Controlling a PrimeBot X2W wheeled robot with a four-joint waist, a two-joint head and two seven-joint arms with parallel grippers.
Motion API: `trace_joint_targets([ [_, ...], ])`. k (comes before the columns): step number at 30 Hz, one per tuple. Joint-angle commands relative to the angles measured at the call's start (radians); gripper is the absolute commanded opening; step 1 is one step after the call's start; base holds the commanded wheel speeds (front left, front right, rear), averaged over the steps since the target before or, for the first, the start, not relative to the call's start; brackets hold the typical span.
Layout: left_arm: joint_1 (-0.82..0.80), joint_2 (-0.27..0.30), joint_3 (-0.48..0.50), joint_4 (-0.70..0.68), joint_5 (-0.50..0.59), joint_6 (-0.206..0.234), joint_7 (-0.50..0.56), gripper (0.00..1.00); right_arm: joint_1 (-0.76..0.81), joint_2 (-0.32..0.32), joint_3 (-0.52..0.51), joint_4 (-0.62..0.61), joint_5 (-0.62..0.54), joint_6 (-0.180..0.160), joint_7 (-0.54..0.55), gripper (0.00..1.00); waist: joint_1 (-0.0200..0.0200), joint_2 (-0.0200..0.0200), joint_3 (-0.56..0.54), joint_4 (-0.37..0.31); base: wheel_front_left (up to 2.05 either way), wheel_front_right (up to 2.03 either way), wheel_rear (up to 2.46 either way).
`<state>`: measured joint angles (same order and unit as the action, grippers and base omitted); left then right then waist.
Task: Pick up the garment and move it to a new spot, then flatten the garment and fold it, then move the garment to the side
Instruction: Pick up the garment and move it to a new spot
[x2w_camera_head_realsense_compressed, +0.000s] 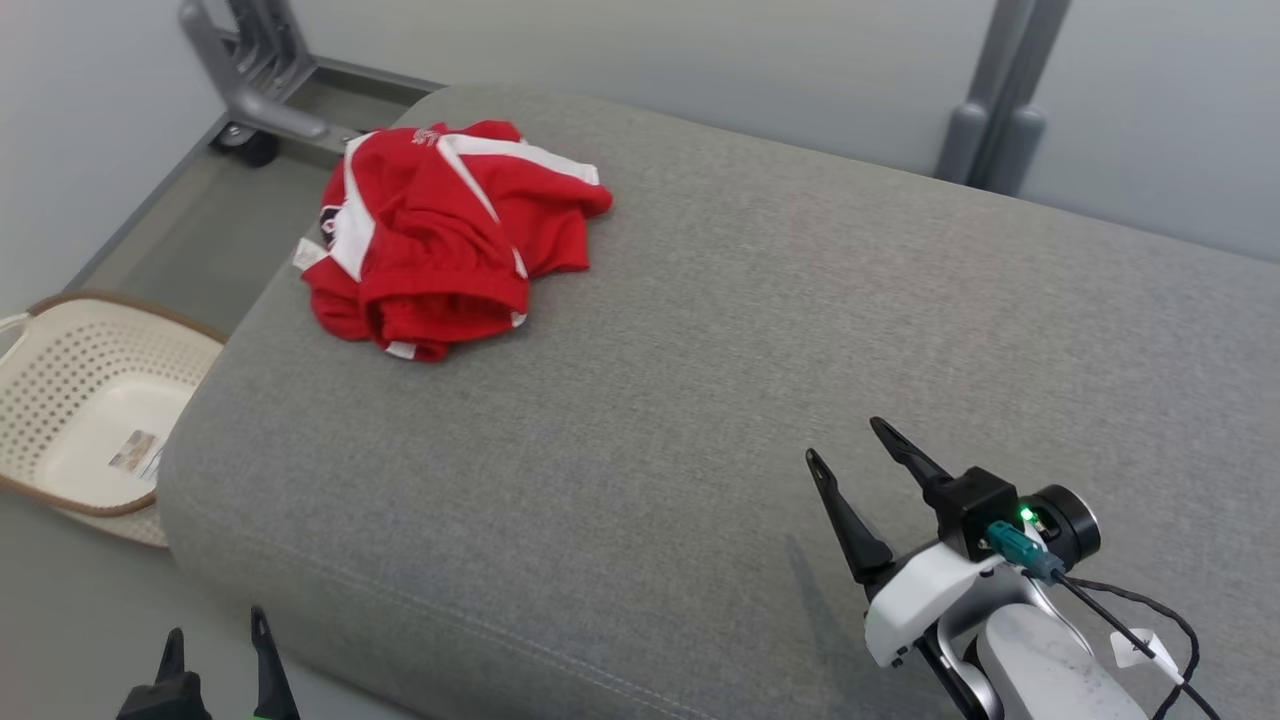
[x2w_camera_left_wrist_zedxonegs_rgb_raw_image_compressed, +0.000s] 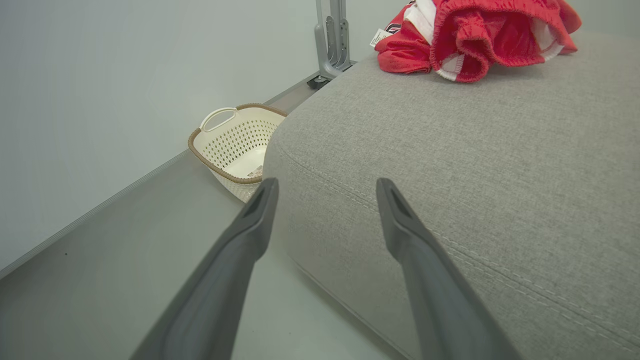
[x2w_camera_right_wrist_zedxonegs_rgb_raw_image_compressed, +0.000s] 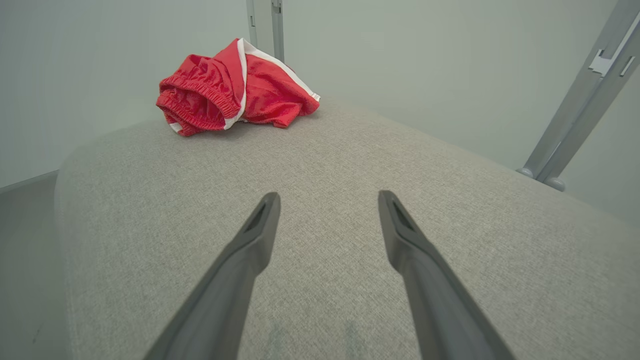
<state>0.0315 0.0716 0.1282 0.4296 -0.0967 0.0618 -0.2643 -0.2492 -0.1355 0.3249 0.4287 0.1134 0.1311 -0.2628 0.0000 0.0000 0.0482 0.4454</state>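
On grey cushion (x2w_camera_head_realsense_compressed: 700, 400), far left corner: garment (x2w_camera_head_realsense_compressed: 450, 235), red with white trim, lies in a crumpled heap, nothing touching it.
Left end effector (x2w_camera_head_realsense_compressed: 217, 632): released, fingers spread, empty, low off the cushion's near edge, well apart from the garment.
Right end effector (x2w_camera_head_realsense_compressed: 848, 445): released, empty, over the cushion's near right part.
Done: nothing yet, as I judge it.
Remaining: pick-up, move, flatten, fold, set aside.
Floor, left side: pale perforated basket (x2w_camera_head_realsense_compressed: 60, 400).

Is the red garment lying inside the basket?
No, the garment lies crumpled on the grey cushion, apart from the basket.
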Motion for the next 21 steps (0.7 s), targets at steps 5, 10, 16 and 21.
trace_joint_targets([
  [5, 0.011, -0.017, 0.032, 0.006, -0.031, -0.040, 0.000, 1.00, -0.016, -0.023, 0.020, 0.021, 0.025, -0.001, -0.003, 1.00, 0.0000, 0.0000, 0.037, 0.095, 0.00, 0.00, 0.00],
  [10, -0.066, -0.019, 0.043, 0.049, -0.046, -0.095, 0.000, 1.00, -0.006, -0.054, -0.017, 0.006, 0.013, -0.001, -0.003, 1.00, 0.0000, 0.0000, 0.080, 0.050, 0.00, 0.00, 0.00],
  [16, -0.245, 0.013, 0.074, 0.070, -0.018, -0.145, 0.000, 1.00, -0.020, -0.114, -0.061, -0.025, -0.005, -0.001, -0.003, 1.00, 0.0000, 0.0000, 0.170, -0.042, 0.00, 0.00, 0.00],
  [21, -0.440, 0.096, 0.060, 0.142, -0.011, -0.181, 0.000, 1.00, -0.017, -0.153, -0.095, -0.044, -0.009, -0.001, -0.003, 1.00, 0.0000, 0.0000, 0.234, -0.114, 0.00, 0.00, 0.00],
])
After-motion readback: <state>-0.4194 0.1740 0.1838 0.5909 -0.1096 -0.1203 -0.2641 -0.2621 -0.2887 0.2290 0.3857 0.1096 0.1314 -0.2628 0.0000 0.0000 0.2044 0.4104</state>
